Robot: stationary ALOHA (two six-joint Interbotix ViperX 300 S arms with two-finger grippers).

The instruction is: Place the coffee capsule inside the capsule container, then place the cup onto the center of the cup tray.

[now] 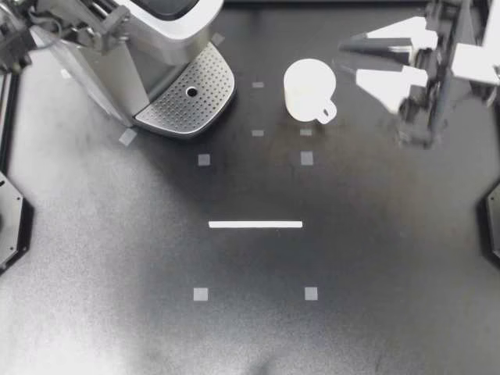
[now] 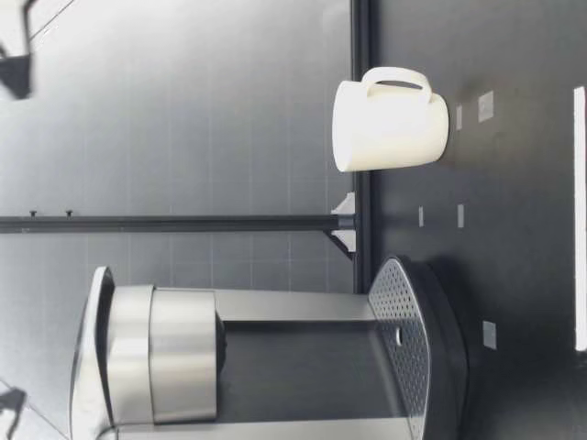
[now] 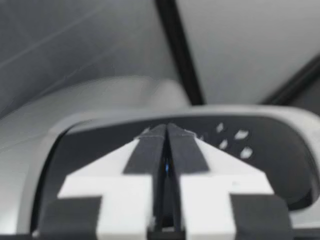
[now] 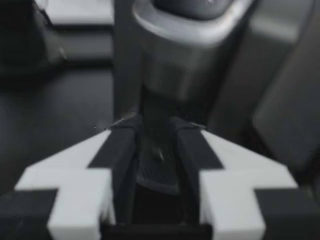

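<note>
The white handled cup [image 1: 308,88] is smooth and matt, ceramic or plastic. The round perforated cup tray [image 1: 205,78] is satin metal with a soft sheen. The silver coffee machine [image 1: 160,33] looks brushed, lightly glossy. The black counter [image 1: 351,258] is matt and faintly grainy.

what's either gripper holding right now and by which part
Nothing visible: my left gripper is shut empty above the coffee machine; my right gripper is open, apart from the cup.

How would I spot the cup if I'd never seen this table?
Find the silver coffee machine in the top view, with its perforated cup tray. Beside that tray, on the black table, stands a cup. It is the only white, handled vessel there.
</note>
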